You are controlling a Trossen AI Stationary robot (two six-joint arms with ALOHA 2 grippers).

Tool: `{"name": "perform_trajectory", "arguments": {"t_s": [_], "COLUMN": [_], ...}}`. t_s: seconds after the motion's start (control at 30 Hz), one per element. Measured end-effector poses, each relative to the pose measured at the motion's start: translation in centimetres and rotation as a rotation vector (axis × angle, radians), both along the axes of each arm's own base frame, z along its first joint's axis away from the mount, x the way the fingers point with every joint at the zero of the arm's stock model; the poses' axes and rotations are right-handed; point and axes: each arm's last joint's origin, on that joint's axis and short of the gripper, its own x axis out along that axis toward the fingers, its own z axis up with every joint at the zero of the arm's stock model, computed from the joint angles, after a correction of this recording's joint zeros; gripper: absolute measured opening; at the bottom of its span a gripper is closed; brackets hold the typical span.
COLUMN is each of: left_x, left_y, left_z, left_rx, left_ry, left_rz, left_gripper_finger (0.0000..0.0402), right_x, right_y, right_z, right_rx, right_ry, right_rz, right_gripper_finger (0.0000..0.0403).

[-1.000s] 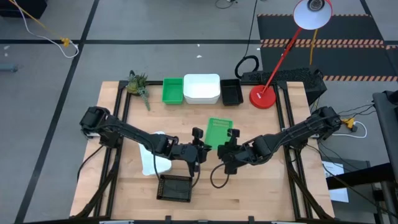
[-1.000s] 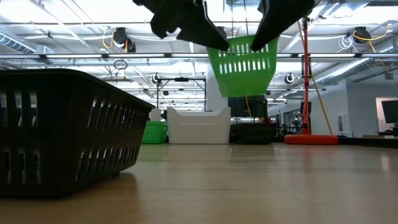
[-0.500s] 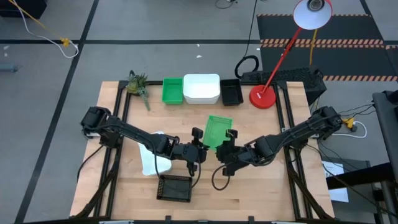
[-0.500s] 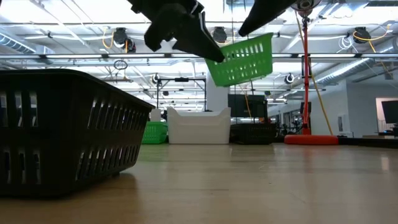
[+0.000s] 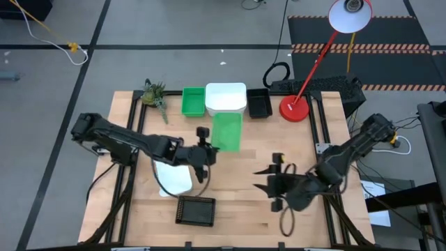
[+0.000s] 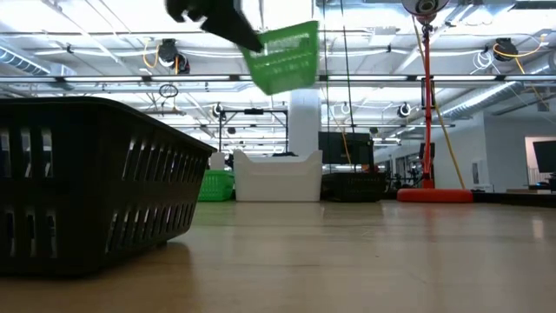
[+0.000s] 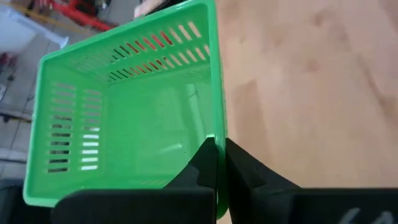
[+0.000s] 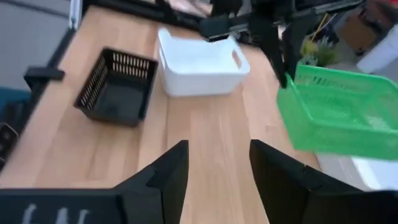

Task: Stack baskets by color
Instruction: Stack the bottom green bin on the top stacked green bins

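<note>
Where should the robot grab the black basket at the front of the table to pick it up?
Best guess: pinch one of the long side walls of the black basket at its top rim, coming straight down from above. It sits upright with its open top facing up, so one finger can go inside and one outside. Its thin slotted walls suit a pinch.

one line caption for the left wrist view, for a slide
Left gripper shut on the rim of a green basket, carrying it above the wooden table.

Red desk lamp at the table's far right corner, small green plant far left.
</note>
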Motion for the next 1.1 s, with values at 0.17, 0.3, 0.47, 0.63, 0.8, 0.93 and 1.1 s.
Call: {"name": "perform_trajectory", "arguments": {"t_s": [0.17, 0.3, 0.47, 0.63, 0.8, 0.93, 1.1], "left_x": [-2.9, -5.1, -7.6, -9.7, -11.3, -11.9, -12.1], "left_y": [2.4, 4.3, 6.8, 9.2, 11.2, 12.7, 14.4], "left_z": [2.7, 4.4, 6.0, 6.6, 5.2, 3.5, 1.2], "left_rx": [0.009, 0.048, 0.046, 0.013, 0.013, 0.007, 0.033], "left_ry": [-0.001, 0.01, 0.017, 0.001, 0.009, 0.034, 0.044], "left_rz": [0.049, 0.066, 0.09, 0.082, 0.102, 0.112, 0.114], "left_gripper_finger": [0.001, 0.0006, 0.0011, 0.0006, 0.001, 0.0007, 0.0012], "right_x": [-1.5, -2.0, -2.2, -2.2, -2.2, -2.2, -2.1], "right_y": [1.2, 2.1, 2.2, 2.3, 2.2, 2.2, 2.2], "right_z": [0.5, 0.4, 0.3, 0.3, 0.3, 0.3, 0.3], "right_rx": [-0.008, -0.027, -0.035, -0.033, -0.033, -0.033, -0.034], "right_ry": [-0.038, -0.031, -0.027, -0.025, -0.024, -0.024, -0.023], "right_rz": [0.026, 0.071, 0.078, 0.083, 0.083, 0.083, 0.081], "right_gripper_finger": [0.0159, 0.0158, 0.0158, 0.0157, 0.0157, 0.0157, 0.0157]}}
